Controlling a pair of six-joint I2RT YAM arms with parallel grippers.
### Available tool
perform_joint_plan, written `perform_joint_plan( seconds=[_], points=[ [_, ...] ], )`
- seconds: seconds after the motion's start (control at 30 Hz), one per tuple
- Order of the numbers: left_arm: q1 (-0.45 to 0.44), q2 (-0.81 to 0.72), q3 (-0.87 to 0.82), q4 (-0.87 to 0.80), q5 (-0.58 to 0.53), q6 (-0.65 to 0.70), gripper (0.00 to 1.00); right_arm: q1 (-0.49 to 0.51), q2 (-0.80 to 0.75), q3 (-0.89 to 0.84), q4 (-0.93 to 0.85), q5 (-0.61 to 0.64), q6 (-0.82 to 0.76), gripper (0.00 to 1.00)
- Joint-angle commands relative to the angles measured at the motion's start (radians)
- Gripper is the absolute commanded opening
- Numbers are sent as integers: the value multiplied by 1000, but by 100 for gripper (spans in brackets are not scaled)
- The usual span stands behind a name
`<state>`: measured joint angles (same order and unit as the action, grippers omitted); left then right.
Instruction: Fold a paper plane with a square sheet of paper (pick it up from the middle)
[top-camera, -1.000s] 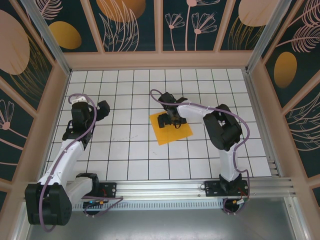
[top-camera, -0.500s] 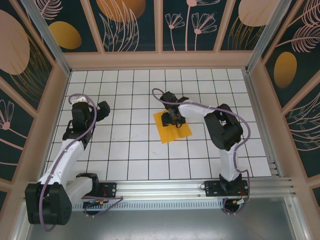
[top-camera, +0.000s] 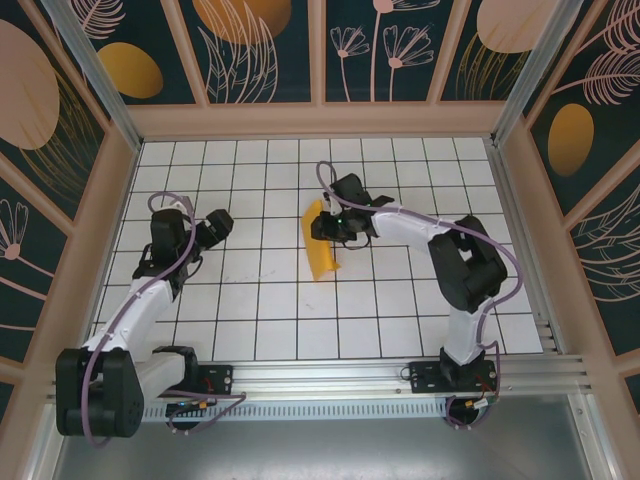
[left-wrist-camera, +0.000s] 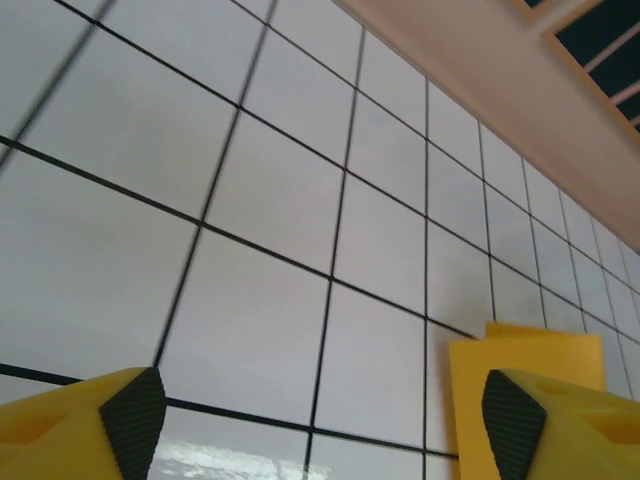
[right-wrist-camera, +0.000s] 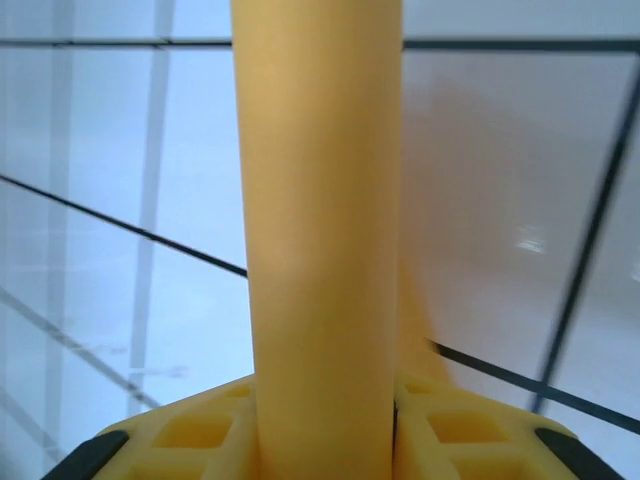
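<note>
Look at the middle of the top view: your right tool (top-camera: 333, 224) is pinched shut on the square sheet of paper (top-camera: 320, 250), holding it near its middle. The sheet is bent up into a tall, thin shape above the white tiled bench (top-camera: 250, 300). In the right wrist view the paper runs up the middle of the frame as a folded yellow band, squeezed between the yellow fingers (right-wrist-camera: 190, 440). Your left tool (top-camera: 215, 228) is at the left of the top view, well apart from the paper. It is wide open and holds nothing. In the left wrist view the paper shows at the lower right.
</note>
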<state>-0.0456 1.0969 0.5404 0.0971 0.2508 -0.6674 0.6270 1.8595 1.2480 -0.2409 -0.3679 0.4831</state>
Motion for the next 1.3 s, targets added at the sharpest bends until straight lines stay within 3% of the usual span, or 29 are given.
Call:
perform_joint_plan(
  seconds=[0.0, 0.2, 0.63, 0.87, 1.07, 1.27],
  points=[
    [-1, 27, -38, 151, 141, -92, 78, -33, -49, -51, 165, -192, 80, 29],
    [-57, 75, -33, 183, 134, -108, 69, -75, -39, -118, 247, -284, 123, 29],
    [-321, 344, 68, 341, 86, -186, 49, -163, 48, -189, 265, -318, 106, 27],
    [-456, 550, 173, 418, 87, -240, 27, -174, 72, -202, 252, -318, 101, 27],
    [-504, 672, 250, 429, 79, -265, 8, -176, 72, -213, 234, -357, 82, 27],
    [-508, 635, 195, 472, 19, -273, 3, -155, 41, -240, 245, -452, 59, 27]
  ],
)
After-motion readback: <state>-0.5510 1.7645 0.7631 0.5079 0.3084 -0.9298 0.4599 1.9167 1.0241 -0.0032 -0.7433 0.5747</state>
